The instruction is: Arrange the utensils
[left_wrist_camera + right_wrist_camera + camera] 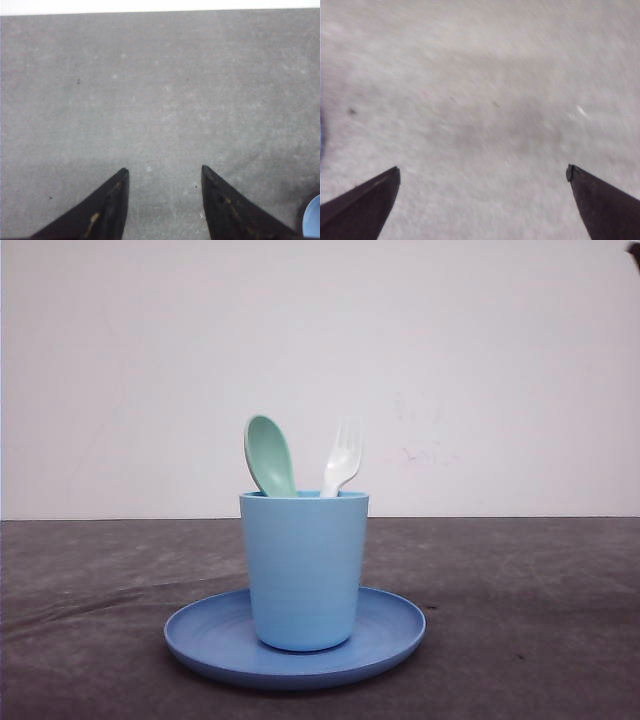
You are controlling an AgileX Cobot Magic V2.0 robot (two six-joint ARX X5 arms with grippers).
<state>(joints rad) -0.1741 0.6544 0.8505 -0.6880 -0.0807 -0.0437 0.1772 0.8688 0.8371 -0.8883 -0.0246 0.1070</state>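
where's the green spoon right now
In the front view, the mint-green spoon stands bowl-up inside the light blue cup, left of the white fork; the cup sits on the blue plate.

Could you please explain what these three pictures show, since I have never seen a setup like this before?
This is a robot with two arms, each ending in a gripper with two dark fingers. One picture comes from a camera looking forward over a grey table. There a light blue cup stands upright on a blue round plate. A mint-green spoon and a white fork stand in the cup, heads up. The other two pictures come from cameras on the wrists, looking down past the fingers. The left gripper is open over bare table, with a sliver of blue at the picture's edge. The right gripper is open wider, its picture blurred. Neither holds anything.
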